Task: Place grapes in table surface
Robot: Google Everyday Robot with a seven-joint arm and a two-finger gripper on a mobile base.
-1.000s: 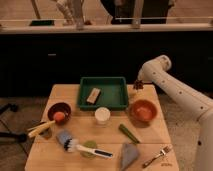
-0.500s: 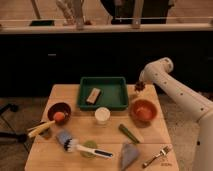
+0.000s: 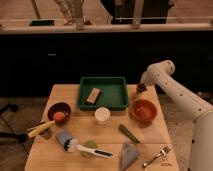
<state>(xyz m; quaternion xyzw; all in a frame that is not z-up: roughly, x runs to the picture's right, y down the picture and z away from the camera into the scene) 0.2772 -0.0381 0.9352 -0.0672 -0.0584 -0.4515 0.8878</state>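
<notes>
the table surface (image 3: pixel 60 95) holds a green bin (image 3: pixel 103 93) at twelve o'clock and an orange bowl (image 3: pixel 144 110) at three. the gripper (image 3: pixel 141 88) hangs just above that bowl's far rim, clamped narrow on the grapes (image 3: pixel 141 89). released here, they would likely drop into the bowl, not onto wood.
</notes>
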